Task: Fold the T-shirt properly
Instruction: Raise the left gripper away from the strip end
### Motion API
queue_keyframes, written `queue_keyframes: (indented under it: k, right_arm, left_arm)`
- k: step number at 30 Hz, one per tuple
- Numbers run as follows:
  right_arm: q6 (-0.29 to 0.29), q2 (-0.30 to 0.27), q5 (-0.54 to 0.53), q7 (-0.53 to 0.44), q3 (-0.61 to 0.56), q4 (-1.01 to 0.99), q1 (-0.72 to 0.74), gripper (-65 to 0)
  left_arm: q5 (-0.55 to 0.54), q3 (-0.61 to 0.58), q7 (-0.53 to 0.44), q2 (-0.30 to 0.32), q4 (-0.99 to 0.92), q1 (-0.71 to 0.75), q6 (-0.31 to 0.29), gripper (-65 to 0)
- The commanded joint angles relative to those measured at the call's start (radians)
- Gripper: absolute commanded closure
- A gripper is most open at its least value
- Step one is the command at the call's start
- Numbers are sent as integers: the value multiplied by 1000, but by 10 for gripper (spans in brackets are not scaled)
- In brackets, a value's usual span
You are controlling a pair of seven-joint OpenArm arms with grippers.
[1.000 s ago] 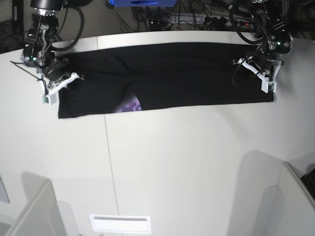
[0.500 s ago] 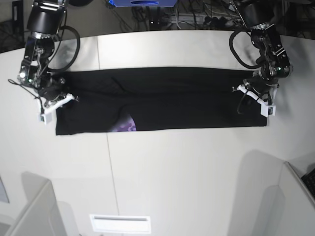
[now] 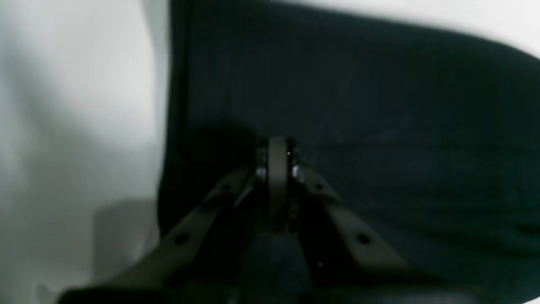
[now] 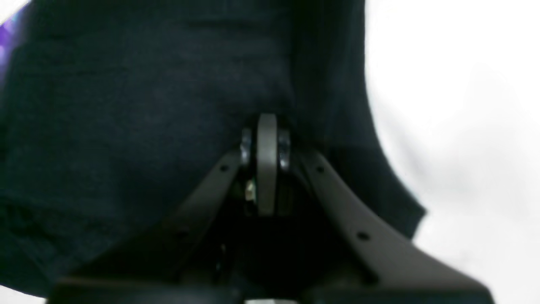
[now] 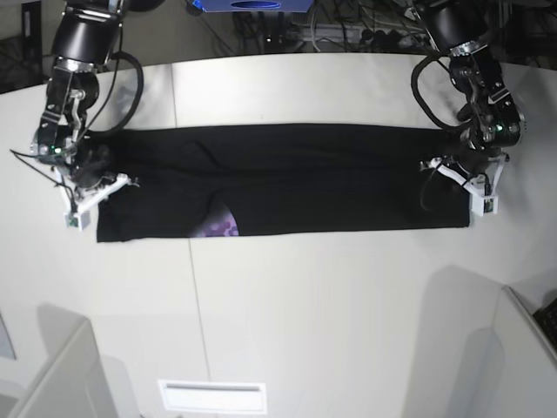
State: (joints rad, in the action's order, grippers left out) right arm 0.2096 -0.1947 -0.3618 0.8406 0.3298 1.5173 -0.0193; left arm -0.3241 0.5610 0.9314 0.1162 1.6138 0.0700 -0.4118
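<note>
The black T-shirt (image 5: 331, 183) lies as a long flat band across the white table (image 5: 305, 305), with a patch of purple print (image 5: 222, 226) showing at its front edge. My left gripper (image 5: 477, 198) is at the band's right end in the base view. My right gripper (image 5: 83, 207) is at the left end. In the left wrist view the gripper (image 3: 276, 154) is shut with black cloth (image 3: 379, 105) around its tips. In the right wrist view the gripper (image 4: 267, 131) is shut on the cloth (image 4: 126, 105) in the same way.
Grey-white boxes stand at the front left (image 5: 61, 374) and front right (image 5: 522, 357) corners. A white slotted label (image 5: 211, 396) lies near the front edge. Cables and a blue device (image 5: 252, 7) sit behind the table's back edge.
Both grippers have moved toward the table's front, dragging the shirt band with them. The band now lies lower in the base view and looks straighter.
</note>
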Motion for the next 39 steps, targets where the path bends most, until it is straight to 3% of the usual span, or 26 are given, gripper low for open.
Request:
queue_keyframes:
  k: [1,6,13,15,20,22,32,34,39]
  right_arm:
    - [3,-13,-15,-20,5,47,5,0]
    - [3,-5,-16,-20,5,203,-47,0]
    - [3,8,-16,-20,9,311,-106,0]
    - [3,10,-16,-20,7,334,-129,0]
    - [3,22,-16,-27,5,389,-186,0]
    - [3,24,-16,-28,5,391,-196,0]
    - [4,50,-16,-28,5,391,-229,0]
    - [37,62,-16,-28,5,392,-244,0]
    - [198,87,-15,-30,15,397,-275,0]
  left_arm:
    - [-17,0,-16,7,53,-9,-5,0]
    - [-19,0,85,6,211,9,-5,0]
    - [-22,26,90,6,331,95,-8,0]
    - [-73,86,88,4,328,103,-9,0]
    - [-372,276,91,30,322,170,-9,0]
    - [-444,308,91,60,322,202,-9,0]
    - [-485,322,88,89,322,293,-9,0]
    - [-485,322,88,90,322,293,-9,0]
    - [-484,322,67,113,322,291,-9,0]
